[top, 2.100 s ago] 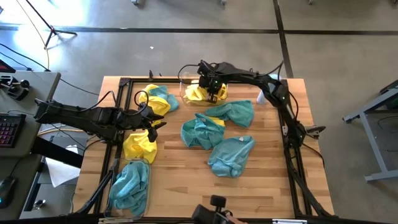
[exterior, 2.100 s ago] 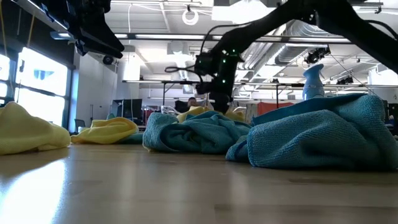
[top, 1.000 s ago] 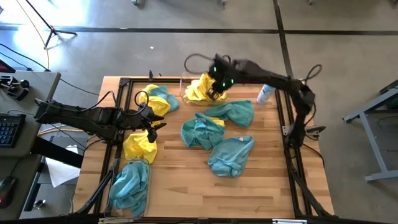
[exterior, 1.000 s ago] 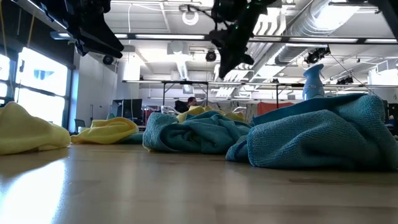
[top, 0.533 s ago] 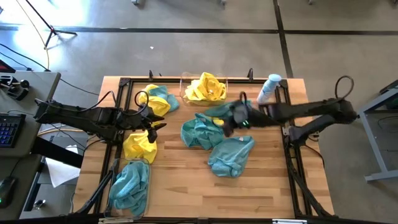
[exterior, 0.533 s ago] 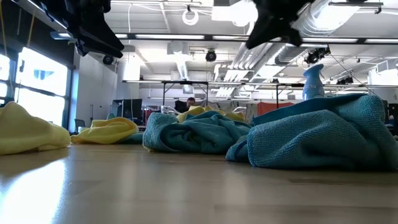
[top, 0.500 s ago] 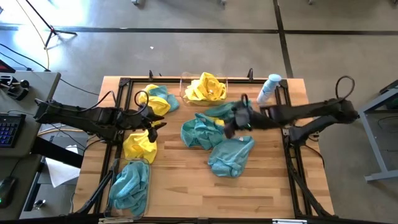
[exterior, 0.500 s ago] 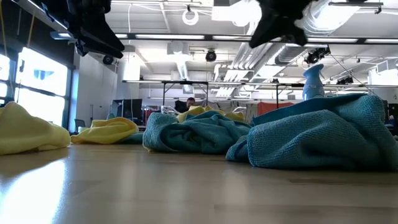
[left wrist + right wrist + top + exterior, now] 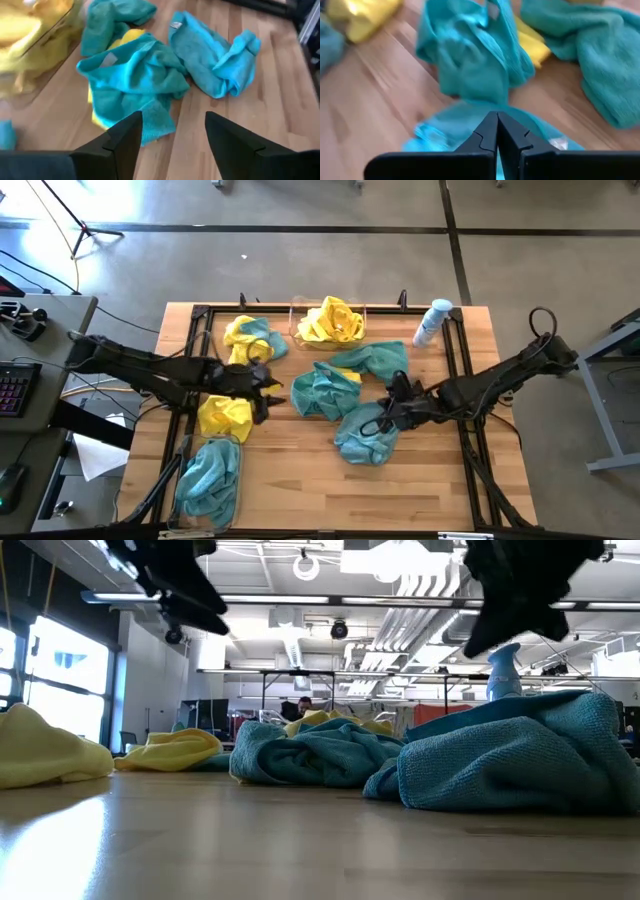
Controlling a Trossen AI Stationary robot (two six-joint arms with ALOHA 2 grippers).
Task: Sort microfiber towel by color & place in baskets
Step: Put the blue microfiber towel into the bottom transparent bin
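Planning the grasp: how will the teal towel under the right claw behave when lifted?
The teal towel lies crumpled in soft folds, so it will probably sag and drape. It looks light, and its nubby pile likely resists slipping from the shut right claw.

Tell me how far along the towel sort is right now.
Done: yellow towels fill the far basket, teal ones the near-left basket. In hand: nothing held. The right end effector is shut above the nearest teal towel; the left end effector is open beside a loose yellow towel. Left: three teal towels mid-table, a yellow one tucked under the middle teal towel, and a yellow and teal pile at far left.
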